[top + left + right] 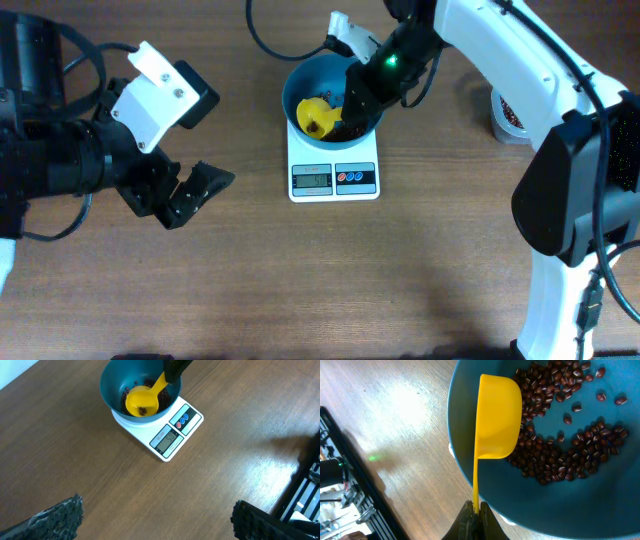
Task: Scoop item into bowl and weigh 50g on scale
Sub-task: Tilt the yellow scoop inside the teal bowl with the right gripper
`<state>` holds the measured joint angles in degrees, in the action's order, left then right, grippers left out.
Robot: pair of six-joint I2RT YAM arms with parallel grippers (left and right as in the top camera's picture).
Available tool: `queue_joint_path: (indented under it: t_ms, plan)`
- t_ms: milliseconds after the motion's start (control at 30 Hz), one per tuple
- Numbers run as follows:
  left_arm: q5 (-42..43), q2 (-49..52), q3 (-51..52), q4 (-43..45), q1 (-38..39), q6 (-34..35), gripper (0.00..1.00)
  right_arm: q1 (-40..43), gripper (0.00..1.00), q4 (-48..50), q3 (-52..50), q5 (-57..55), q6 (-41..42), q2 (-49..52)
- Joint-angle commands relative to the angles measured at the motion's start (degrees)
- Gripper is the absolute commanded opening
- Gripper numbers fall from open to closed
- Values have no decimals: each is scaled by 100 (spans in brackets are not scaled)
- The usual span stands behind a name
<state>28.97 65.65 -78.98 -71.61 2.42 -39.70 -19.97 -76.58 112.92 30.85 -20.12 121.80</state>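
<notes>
Overhead — right arm (pixel 480 35) covers bowl (pixel 305 82) edge; scale (pixel 334 153) digits unreadable.

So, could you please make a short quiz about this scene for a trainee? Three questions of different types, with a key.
1. True or false: the right gripper holds the yellow scoop by its handle.
2. The blue bowl with the beans stands: A on the scale; B on the bare table; C on a tray.
3. Fill in: the left gripper is ____ and empty.
Key: 1 true; 2 A; 3 open.
</notes>
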Motion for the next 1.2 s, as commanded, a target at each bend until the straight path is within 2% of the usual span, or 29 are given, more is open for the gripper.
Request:
queue_joint_path:
  t_ms: [0, 200, 400, 667, 767, 867, 967, 1167]
  plan:
    - [98, 2, -52, -9, 7, -111, 99, 125, 4, -20, 55, 396, -37, 24]
    - [98, 2, -52, -7, 7, -111, 99, 560, 4, -39, 55, 1261, -37, 22]
    - [98, 2, -52, -7, 7, -114, 99, 920, 4, -107, 55, 1270, -37, 7]
    - [98, 2, -52, -7, 7, -111, 99, 940, 4, -98, 96, 1185, -39, -133]
    - [98, 2, -52, -9, 7, -111, 99, 800, 4, 87, 109, 61, -37, -186]
    - [98, 2, -52, -9, 7, -111, 99, 662, 4, -55, 306, -72, 133, -289]
    - [98, 2, -52, -7, 7, -111, 99, 459, 4, 162, 334, -863, 133, -304]
    - [98, 2, -52, -7, 7, -111, 99, 236, 4, -61, 745, -1276, 203, -352]
